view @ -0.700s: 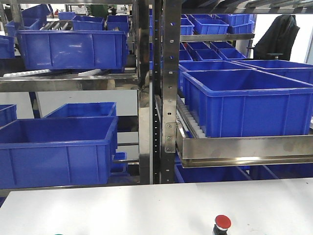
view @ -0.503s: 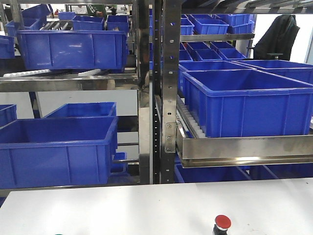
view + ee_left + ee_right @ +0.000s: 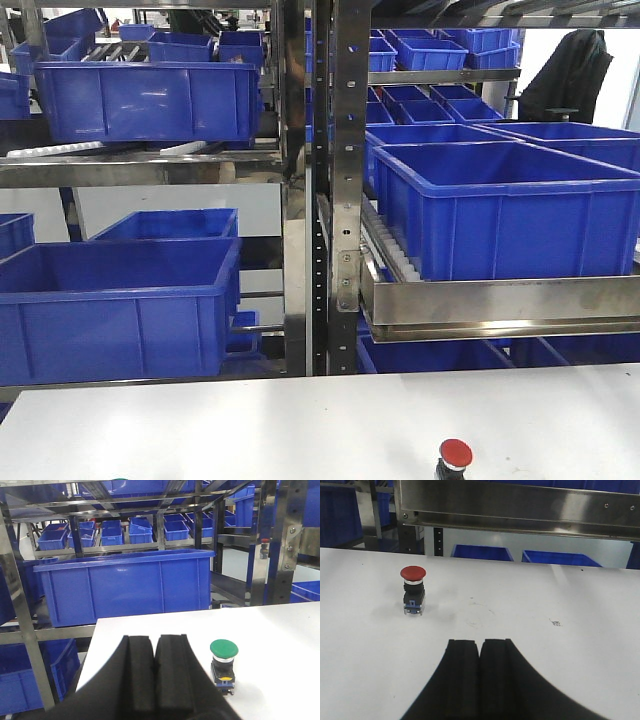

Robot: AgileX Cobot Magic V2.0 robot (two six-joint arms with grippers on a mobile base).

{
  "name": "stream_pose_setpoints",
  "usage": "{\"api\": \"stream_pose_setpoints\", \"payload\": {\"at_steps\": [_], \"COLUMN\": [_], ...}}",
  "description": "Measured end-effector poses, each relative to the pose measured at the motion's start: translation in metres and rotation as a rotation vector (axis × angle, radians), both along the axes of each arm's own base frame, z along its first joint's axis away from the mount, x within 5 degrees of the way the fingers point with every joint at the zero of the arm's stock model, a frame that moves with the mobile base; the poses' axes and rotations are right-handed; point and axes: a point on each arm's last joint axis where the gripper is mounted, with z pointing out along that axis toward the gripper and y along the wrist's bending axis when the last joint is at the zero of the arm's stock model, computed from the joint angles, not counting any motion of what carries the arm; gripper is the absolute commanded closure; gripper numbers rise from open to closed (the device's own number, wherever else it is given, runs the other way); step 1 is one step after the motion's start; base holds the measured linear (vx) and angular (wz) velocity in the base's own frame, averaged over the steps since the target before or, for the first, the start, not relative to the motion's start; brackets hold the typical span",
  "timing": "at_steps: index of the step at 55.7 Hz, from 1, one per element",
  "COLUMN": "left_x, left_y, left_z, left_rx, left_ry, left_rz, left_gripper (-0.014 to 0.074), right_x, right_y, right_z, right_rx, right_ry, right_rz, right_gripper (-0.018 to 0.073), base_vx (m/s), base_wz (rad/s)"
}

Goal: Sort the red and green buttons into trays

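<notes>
- Standing upright on the white counter [image 3: 560, 595], red button [image 3: 413, 590]: cap up, long axis vertical, black body beneath
- Green button [image 3: 223, 665] likewise upright on the counter, cap up, yellow mark on its base facing the left wrist camera
- Blue bins [image 3: 510, 210] sit on the steel rack [image 3: 335, 200] behind the counter; walls hide most interiors, contents cannot be told
- Left tool [image 3: 154, 640] closed, pads pressed together, gripping nothing; green button just to the right of its tip in the wrist view, not touching
- Right tool [image 3: 479, 644] closed, pads touching, nothing between them; red button ahead and to the left, well apart
</notes>
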Motion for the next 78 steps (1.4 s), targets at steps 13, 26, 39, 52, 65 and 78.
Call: {"api": "stream_pose_setpoints", "payload": {"at_steps": [13,26,39,52,65,78], "left_x": [0.000,0.000,-0.003,-0.019,-0.021,0.016], "left_y": [0.000,0.000,0.002,0.002,0.001,0.001], "left_z": [0.000,0.008,0.028,0.081,0.154,0.146], "left_rx": [0.010,0.011,0.013,-0.104,-0.017,0.015], "left_ry": [-0.001,-0.088,-0.309,-0.569,-0.503,-0.267], "left_rz": [0.000,0.005,0.018,-0.001,0.008,0.009], "left_gripper": [0.0603,0.0603,0.0603,0.0603,0.0603,0.0589], "right_x": [0.001,0.002,-0.004,-0.014,-0.001,0.036], "right_y": [-0.003,0.003,0.007,0.002,0.003,0.004], "right_z": [0.003,0.029,0.055,0.102,0.160,0.150], "right_rx": [-0.116,-0.160,-0.038,0.134,0.105,0.094], "right_ry": [-0.034,-0.323,-0.614,-0.665,-0.580,-0.380], "right_rz": [-0.002,0.044,0.077,0.041,0.035,0.025], "right_gripper": [0.0568,0.0568,0.0568,0.0568,0.0568,0.0561], "base_vx": [0.00,0.00,0.00,0.00,0.00,0.00], "base_wz": [0.00,0.00,0.00,0.00,0.00,0.00]}}
